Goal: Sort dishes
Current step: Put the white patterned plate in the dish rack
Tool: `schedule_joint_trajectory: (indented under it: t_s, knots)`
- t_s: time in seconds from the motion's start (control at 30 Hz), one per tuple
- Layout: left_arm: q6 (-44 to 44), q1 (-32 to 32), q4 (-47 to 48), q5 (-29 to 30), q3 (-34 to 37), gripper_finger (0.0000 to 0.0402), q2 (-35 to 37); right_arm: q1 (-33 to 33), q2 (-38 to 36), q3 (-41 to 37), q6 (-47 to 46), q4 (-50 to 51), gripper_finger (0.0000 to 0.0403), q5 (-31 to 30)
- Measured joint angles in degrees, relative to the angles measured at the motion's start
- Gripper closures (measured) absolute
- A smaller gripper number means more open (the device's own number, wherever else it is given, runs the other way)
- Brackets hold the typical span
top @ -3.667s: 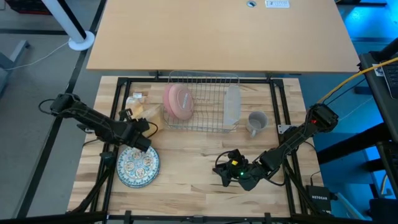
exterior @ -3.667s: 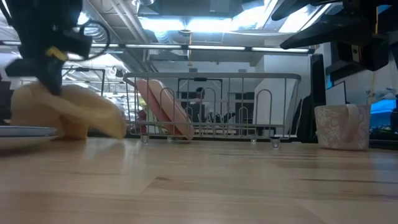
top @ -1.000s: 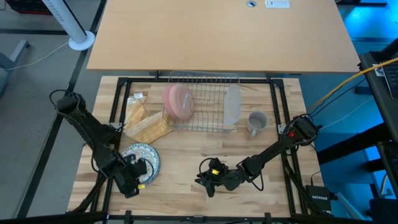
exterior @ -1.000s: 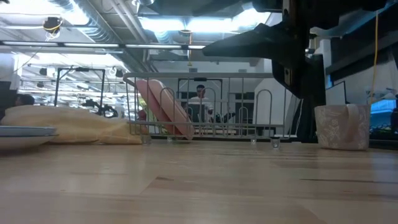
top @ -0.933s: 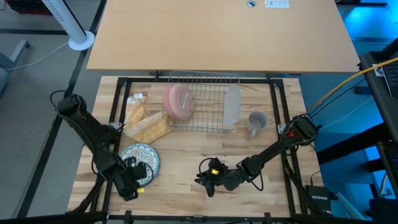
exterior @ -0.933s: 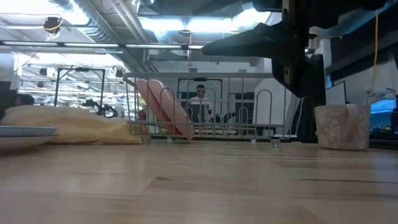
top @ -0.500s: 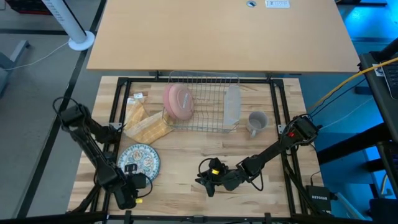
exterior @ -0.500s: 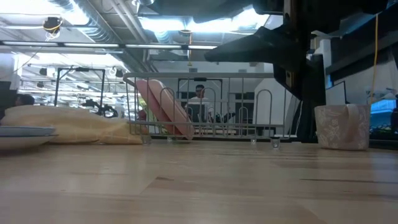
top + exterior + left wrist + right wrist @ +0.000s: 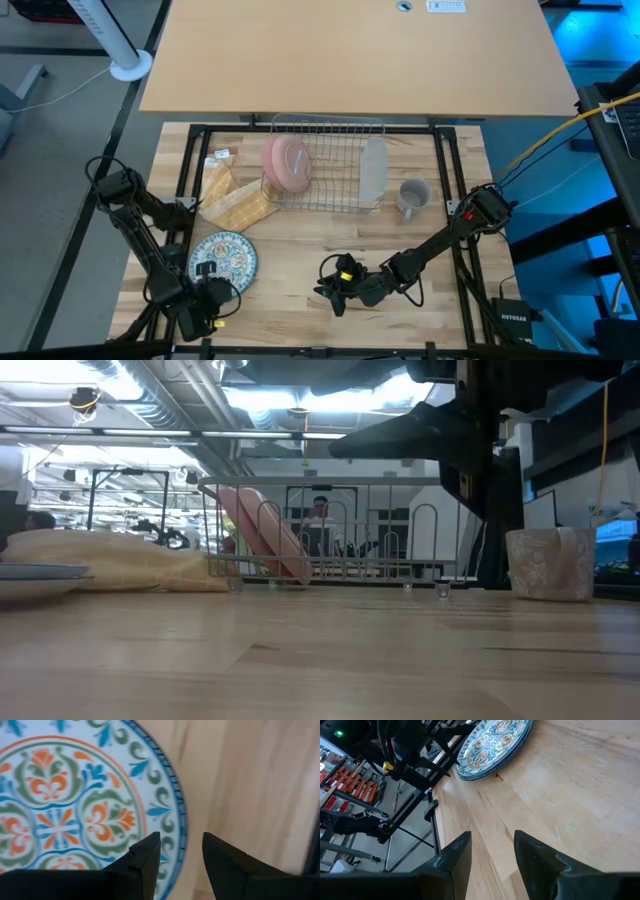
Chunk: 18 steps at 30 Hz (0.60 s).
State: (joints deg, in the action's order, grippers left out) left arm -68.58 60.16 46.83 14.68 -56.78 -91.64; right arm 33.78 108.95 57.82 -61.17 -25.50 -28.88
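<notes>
1. Plate with the blue-green and orange pattern is lying flat, face up, on the table near its front-left corner. It is looking stiff, glazed and breakable, so it is likely slippery and moderately heavy; the raised rim is the sensible place to pinch, since the flat face is offering no hold.
2. Left pincer is hovering just over that rim with its two fingers standing apart, holding nothing.
3. Pink dishes are standing on edge in the wire rack at the back of the table; they are probably rigid too and best taken by an edge.
4. Grey mug is sitting just right of the rack, its handle or wall being the likely grip.
5. Yellow cloth is lying left of the rack, soft and crumpled.
6. Right pincer is waiting low over the table's front middle, fingers apart and empty.
7. Writing: I am finding none that can be read on the dishes.
</notes>
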Motion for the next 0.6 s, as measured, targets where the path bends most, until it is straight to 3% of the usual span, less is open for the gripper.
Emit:
schedule_joint_trajectory:
  t_s: [0.6]
  knots:
    - [-0.64,1.58,-0.75,0.15,-0.02,0.0265,-3.19,0.00,-0.02,-0.02,0.02,-0.09,0.0249,0.00]
